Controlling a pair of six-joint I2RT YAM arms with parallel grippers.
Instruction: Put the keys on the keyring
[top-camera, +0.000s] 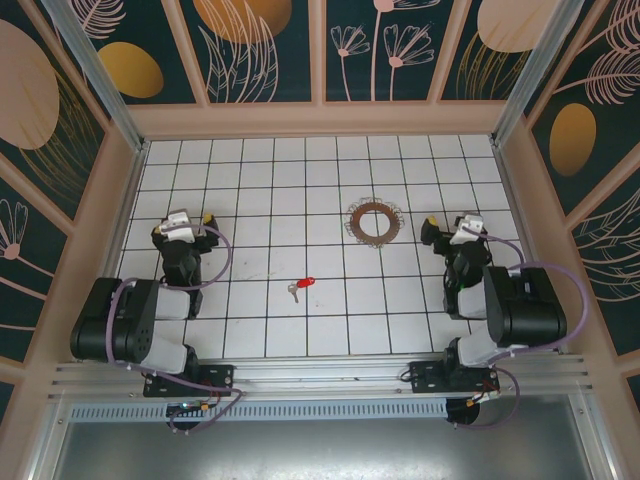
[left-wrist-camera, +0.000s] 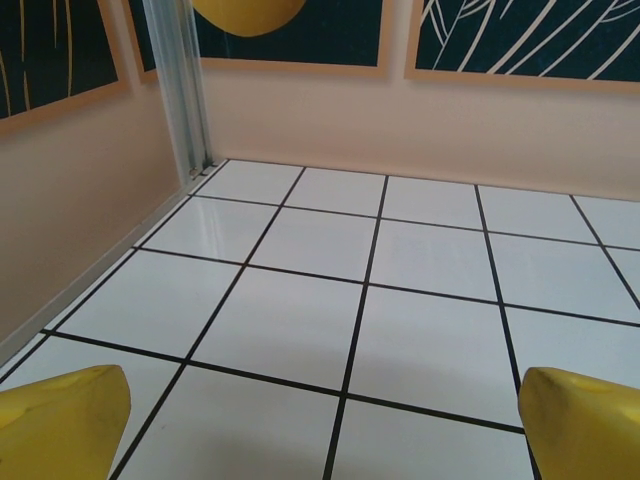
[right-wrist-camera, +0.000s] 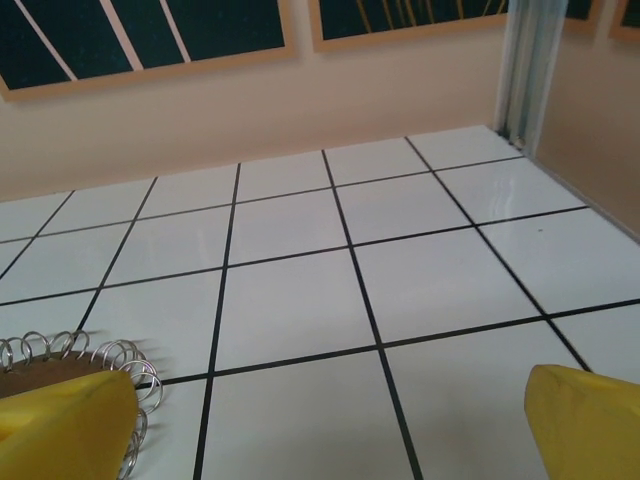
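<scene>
The keys, 1 small silver piece with a red head, lie on the white tiled table near its middle, toward the near edge and between the 2 arms, touching neither; the keyring lies flat further back and a little to the right, well apart from the keys, its centre hollow and its rim frilled with thin wire loops

The left gripper sits over the left side of the table, well away from both things; in the left wrist view the left gripper has its 2 yellow fingertips spread to the picture's bottom corners, jaws wide, with bare tiles between them and nothing held

The right gripper sits to the right of the keyring, near it; in the right wrist view the right gripper is likewise spread wide and holds nothing; the keyring shows just beside its left fingertip, though whether they touch cannot be told
</scene>
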